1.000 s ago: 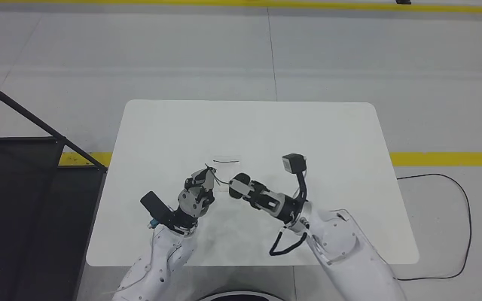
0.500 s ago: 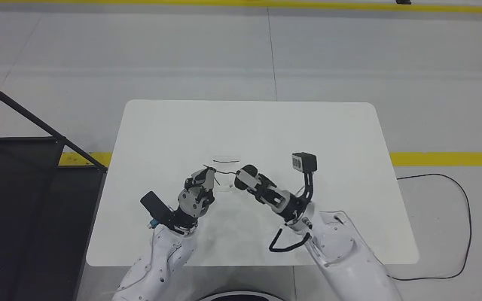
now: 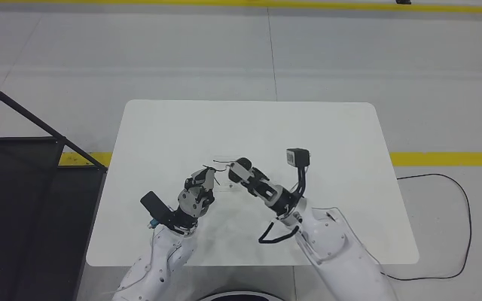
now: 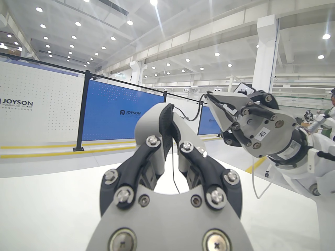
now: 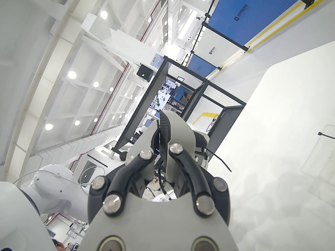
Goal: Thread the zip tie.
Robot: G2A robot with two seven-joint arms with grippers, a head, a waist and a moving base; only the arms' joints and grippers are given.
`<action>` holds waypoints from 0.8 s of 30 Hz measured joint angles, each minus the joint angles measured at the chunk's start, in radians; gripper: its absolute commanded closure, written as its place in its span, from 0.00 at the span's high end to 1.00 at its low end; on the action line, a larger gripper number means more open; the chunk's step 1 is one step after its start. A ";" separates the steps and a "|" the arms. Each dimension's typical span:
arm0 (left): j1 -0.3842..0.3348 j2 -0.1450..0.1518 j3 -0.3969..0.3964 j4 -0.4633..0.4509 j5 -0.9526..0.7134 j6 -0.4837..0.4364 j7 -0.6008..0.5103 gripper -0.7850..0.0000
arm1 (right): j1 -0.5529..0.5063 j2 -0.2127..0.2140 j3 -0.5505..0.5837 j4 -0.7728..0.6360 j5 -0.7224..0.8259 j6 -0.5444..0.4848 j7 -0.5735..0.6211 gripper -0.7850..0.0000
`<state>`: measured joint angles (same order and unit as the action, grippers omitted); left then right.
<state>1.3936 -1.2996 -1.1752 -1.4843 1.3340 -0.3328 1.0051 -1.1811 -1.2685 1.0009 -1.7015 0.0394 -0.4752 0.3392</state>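
A thin black zip tie (image 4: 173, 158) runs between the two grippers above the white table (image 3: 316, 135). My left gripper (image 4: 171, 116) is shut on it, with the strand hanging down between its pads. From there the tie arcs over to my right gripper (image 4: 209, 96), which is shut on its other end. In the top view the left gripper (image 3: 202, 180) and right gripper (image 3: 237, 169) stand close together near the table's middle front. In the right wrist view the right gripper (image 5: 162, 121) is shut, and a black tail of the tie (image 5: 218, 161) sticks out beyond it.
A second black zip tie (image 3: 224, 159) lies on the table just beyond the grippers, also seen as the spare tie (image 5: 325, 135) beside a faint clear sheet (image 5: 314, 158). A black frame stands off the table's left side.
My right gripper has shifted away from the front edge and slightly left, closer to the left gripper, and its wrist has turned. The left arm has kept still.
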 measured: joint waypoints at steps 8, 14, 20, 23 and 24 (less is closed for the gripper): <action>0.000 0.000 0.000 0.000 0.000 0.000 0.000 0.00 | -0.014 0.001 0.009 -0.005 -0.043 0.023 0.016 0.69; 0.002 -0.001 -0.001 -0.008 -0.007 0.005 -0.010 0.00 | -0.047 0.009 0.037 -0.042 -0.058 0.038 0.058 1.00; 0.024 -0.005 -0.003 -0.057 -0.080 0.009 -0.052 0.00 | -0.093 0.025 0.090 -0.097 -0.123 0.035 0.111 1.00; 0.040 -0.006 -0.003 -0.086 -0.151 -0.030 -0.093 0.00 | -0.122 0.036 0.127 -0.132 -0.162 0.059 0.149 1.00; 0.047 -0.006 -0.006 -0.097 -0.173 -0.043 -0.111 0.00 | -0.131 0.039 0.139 -0.142 -0.169 0.073 0.159 1.00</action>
<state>1.4403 -1.3054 -1.1808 -1.5813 1.1613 -0.3756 0.8938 -1.3124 -1.2295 1.1396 -1.8439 -0.1299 -0.4019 0.4980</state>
